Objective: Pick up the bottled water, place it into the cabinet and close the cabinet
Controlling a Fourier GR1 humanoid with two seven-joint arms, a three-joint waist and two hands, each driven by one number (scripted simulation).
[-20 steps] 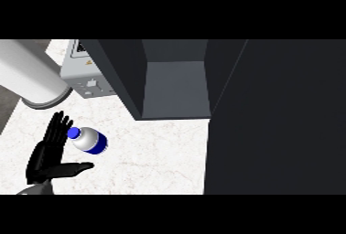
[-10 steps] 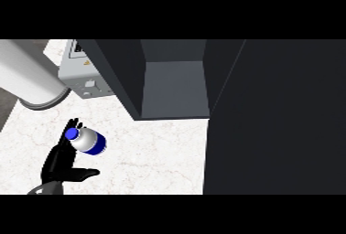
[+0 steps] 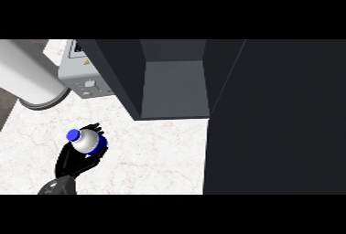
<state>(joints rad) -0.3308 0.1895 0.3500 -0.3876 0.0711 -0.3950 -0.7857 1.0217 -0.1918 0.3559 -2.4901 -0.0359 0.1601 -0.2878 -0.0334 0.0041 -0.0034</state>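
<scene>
Now the left hand had closed round the bottled water, fingers curled about its body, where a second earlier it stood open beside it. The bottle sat tilted in the grasp, blue cap toward the upper left, over the marble counter, left of the open cabinet.

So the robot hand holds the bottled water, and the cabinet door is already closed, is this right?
Not fully. The head view shows the left robot hand curled round the bottled water over the counter, but the cabinet is open: its inside shows, and the dark door is swung out.
</scene>
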